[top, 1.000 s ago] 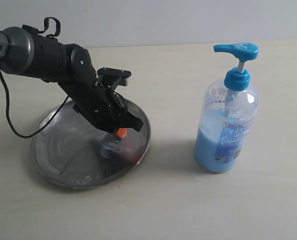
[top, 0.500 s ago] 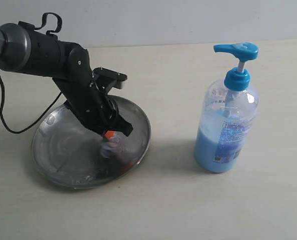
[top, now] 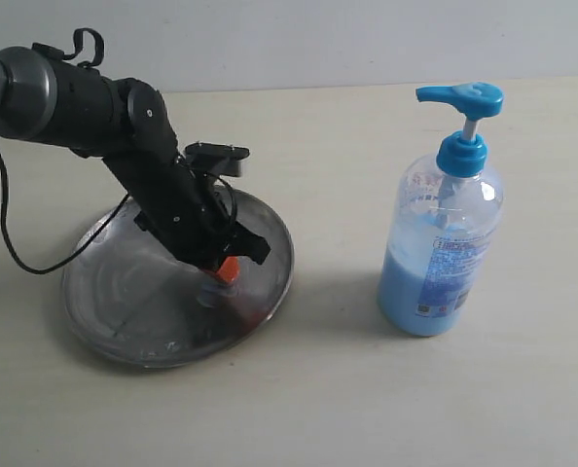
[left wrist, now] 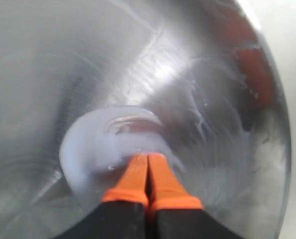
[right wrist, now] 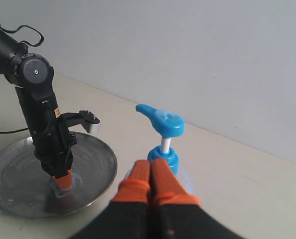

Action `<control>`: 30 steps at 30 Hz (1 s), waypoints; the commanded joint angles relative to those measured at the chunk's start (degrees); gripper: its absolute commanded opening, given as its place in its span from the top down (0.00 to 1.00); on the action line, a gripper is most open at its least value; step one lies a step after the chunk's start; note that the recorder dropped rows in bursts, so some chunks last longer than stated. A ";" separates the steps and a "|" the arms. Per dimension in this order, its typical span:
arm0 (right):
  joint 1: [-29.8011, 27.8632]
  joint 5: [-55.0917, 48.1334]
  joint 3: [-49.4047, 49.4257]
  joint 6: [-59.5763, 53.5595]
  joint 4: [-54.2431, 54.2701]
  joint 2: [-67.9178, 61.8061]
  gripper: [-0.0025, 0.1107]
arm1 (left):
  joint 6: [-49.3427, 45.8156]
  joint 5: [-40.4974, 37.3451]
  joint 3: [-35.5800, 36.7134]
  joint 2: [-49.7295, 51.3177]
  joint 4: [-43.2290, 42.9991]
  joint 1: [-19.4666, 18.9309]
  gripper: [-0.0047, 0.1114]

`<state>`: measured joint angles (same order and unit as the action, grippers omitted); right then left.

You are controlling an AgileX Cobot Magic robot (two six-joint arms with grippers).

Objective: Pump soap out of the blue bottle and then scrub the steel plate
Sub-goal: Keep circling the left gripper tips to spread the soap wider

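The steel plate lies on the table at the left, tipped a little, its surface streaked with soap film. My left gripper is shut, and its orange fingertips press into a pale blue blob of soap near the plate's right side. The blue bottle stands upright at the right with its pump head up and light blue liquid low inside. In the right wrist view my right gripper is shut and empty, held up high, well away from the bottle. The exterior view does not show it.
A black cable loops from the left arm down to the table beside the plate. A strip of bare beige tabletop separates plate and bottle. A pale wall runs behind the table.
The left gripper slid left across the plate, then back to the right, staying shut with its tips in the soap. Bottle and plate stayed put.
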<state>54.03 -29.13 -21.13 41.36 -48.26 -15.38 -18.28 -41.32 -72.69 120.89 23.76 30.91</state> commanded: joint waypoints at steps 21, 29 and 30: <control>-0.09 0.71 0.14 -0.39 -0.55 -0.18 0.98 | 8.17 -4.32 1.45 2.67 -14.25 0.45 0.96; -0.09 0.71 0.14 -0.39 -0.55 -0.18 0.98 | 5.95 -4.38 1.45 2.67 -8.70 0.45 0.96; -0.09 0.71 0.14 -0.39 -0.55 -0.18 0.98 | 4.43 -4.27 1.45 2.67 -6.98 0.45 0.96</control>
<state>54.03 -29.02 -21.13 41.36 -48.26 -15.38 -11.15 -42.04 -72.86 120.88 14.73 31.49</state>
